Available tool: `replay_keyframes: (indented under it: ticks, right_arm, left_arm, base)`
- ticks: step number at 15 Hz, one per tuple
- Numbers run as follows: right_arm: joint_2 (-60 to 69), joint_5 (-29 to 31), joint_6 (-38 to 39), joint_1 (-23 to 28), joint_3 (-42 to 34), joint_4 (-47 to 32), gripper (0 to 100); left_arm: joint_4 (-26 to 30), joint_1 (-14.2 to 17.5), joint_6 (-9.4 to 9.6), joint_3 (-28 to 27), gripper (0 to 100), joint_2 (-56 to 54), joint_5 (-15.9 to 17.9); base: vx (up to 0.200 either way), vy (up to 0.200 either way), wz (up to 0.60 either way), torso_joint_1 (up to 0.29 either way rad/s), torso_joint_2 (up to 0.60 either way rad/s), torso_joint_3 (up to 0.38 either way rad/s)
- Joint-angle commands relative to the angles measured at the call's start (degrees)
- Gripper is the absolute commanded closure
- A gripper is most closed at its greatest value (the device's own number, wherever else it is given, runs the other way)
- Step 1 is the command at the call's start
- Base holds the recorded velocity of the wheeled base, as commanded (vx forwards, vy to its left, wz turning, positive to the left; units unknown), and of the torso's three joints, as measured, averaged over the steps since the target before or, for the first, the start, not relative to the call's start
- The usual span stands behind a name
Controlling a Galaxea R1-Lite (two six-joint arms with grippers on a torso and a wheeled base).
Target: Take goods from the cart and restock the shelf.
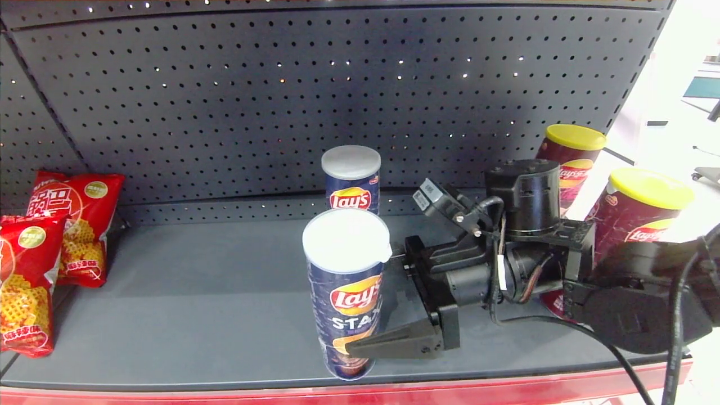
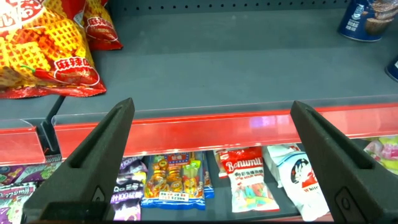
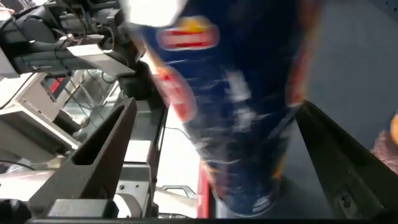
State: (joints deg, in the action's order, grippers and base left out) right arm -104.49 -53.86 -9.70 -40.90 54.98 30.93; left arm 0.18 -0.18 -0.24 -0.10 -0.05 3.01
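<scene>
A blue chips can with a white lid stands upright near the front edge of the grey shelf. My right gripper comes in from the right and stands open around its lower half; one finger crosses in front of the can, the other is hidden behind it. The right wrist view shows the can between the spread fingers of that gripper. A second blue can stands behind it by the back wall. My left gripper hangs open and empty before the shelf's red front edge.
Two dark red cans with yellow lids stand at the shelf's right end, behind my right arm. Red snack bags lean at the left end. Packets of sweets fill the lower shelf.
</scene>
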Motion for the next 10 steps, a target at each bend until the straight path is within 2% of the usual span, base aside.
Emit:
replay_keyframes:
  ticks: [1,7,8,10]
  right_arm:
    - [-2.13,-0.37,0.04,0.03,0.74,0.01,0]
    - [-4.76,-3.89,-0.05,0.73,4.08,0.01,0]
    - [-4.85,-4.24,-0.05,0.91,4.35,-0.17,100]
    - [-4.85,-4.41,-0.14,1.61,4.35,-0.25,100]
  left_arm:
    - [-0.01,0.01,-0.02,-0.08,0,0.05,0.07]
    - [-0.01,0.01,-0.02,0.01,0,0.05,-0.02]
    - [-0.01,0.01,-0.02,0.01,0,0.05,-0.02]
    - [-0.01,0.01,-0.02,0.01,0,0.05,-0.02]
  base:
    - [0.000,0.000,0.00,0.000,0.00,0.000]
    - [0.000,0.000,0.00,0.000,0.00,0.000]
    - [0.000,0.000,0.00,0.000,0.00,0.000]
    - [0.000,0.000,0.00,0.000,0.00,0.000]
